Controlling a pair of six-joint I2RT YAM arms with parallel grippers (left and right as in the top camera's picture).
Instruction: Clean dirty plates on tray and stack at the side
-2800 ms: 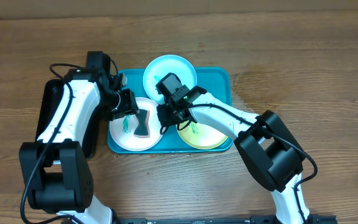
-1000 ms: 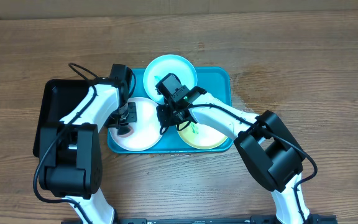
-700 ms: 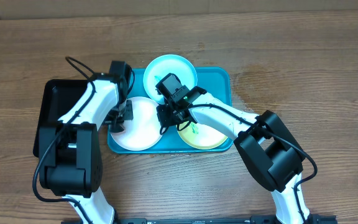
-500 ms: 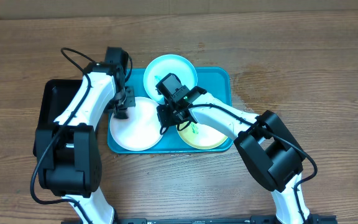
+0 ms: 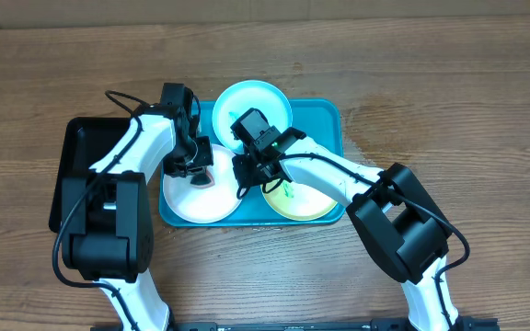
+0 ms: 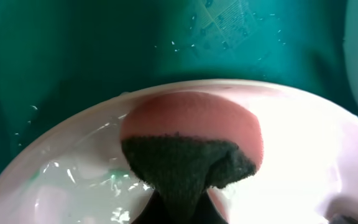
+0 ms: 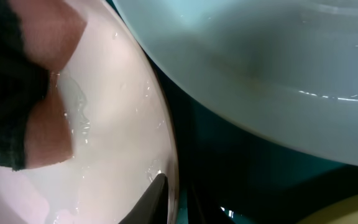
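On the turquoise tray (image 5: 328, 119) lie a white plate (image 5: 201, 204), a pale blue plate (image 5: 247, 99) and a yellow-green plate (image 5: 309, 204) with a teal smear. My left gripper (image 5: 197, 171) is shut on a pink sponge (image 6: 191, 124) with a dark scouring face, pressed on the wet white plate (image 6: 303, 162) near its far rim. My right gripper (image 5: 245, 178) is shut on the white plate's right rim (image 7: 166, 155), one finger (image 7: 154, 200) inside the rim. The pale blue plate (image 7: 278, 62) lies just beyond it.
A narrow black tray (image 5: 70, 175) lies left of the turquoise tray, partly under my left arm. Bare wooden table surrounds both trays. The three plates nearly fill the turquoise tray, leaving a strip at its far right corner.
My left gripper, with the sponge, has swept from the white plate's left side up along its rim and back right onto the plate. The right gripper has held still on the rim.
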